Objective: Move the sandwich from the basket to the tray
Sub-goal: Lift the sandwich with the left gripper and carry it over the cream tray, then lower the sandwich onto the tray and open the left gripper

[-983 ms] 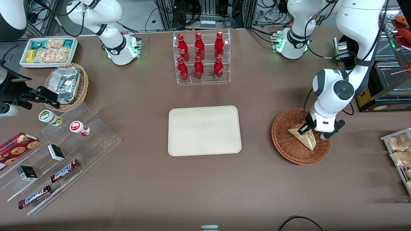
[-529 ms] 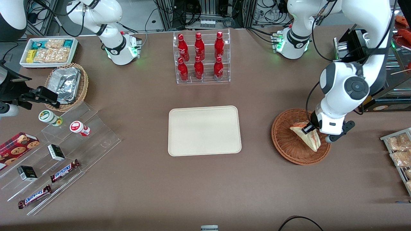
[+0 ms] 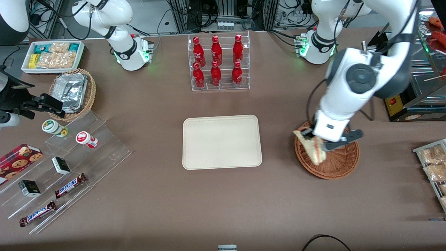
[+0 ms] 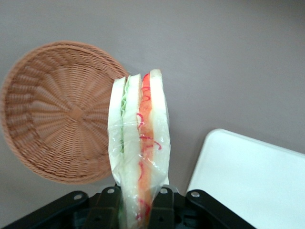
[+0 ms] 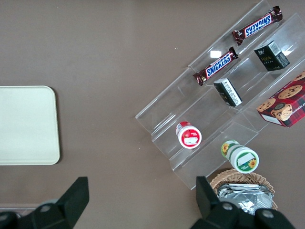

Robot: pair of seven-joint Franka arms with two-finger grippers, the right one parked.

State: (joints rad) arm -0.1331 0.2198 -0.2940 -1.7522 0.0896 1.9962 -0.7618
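Observation:
The wrapped sandwich hangs in the air, lifted out of the reddish-brown wicker basket, over the basket's rim on the tray's side. My left gripper is shut on the sandwich, one finger on each bread face. Its red and green filling edge shows in the wrist view. The basket holds nothing else. The cream tray lies flat in the middle of the table, bare, beside the basket.
A clear rack of red bottles stands farther from the camera than the tray. Snack bags on a rack lie at the working arm's end. Acrylic steps with candy bars and cups, a foil-tray basket and a snack box sit toward the parked arm's end.
The gripper has lifted the sandwich out of the basket and carried it toward the tray; the arm's wrist has swung over the basket.

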